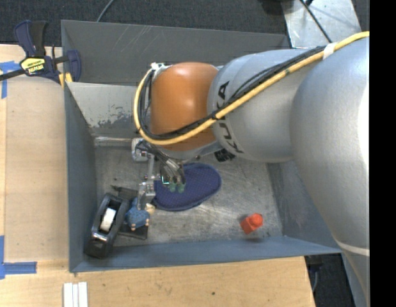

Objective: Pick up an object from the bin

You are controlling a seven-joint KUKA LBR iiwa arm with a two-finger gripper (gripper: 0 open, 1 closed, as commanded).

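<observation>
My gripper (160,194) hangs under the orange wrist cover in the left middle of the bin, its fingers apart and open. One fingertip (146,200) stands just above a small blue thing (137,217). The other fingertip (176,184) is over the left end of a dark blue oval pad (196,185) that lies flat on the floor. A black tape dispenser (107,224) with a white roll lies at the front left corner, touching the small blue thing. Nothing is gripped between the fingers.
A small red thing (252,223) lies alone near the front right wall. The thick grey arm and its yellow cable cover the right and back of the bin. Bare floor shows between the pad and the red thing.
</observation>
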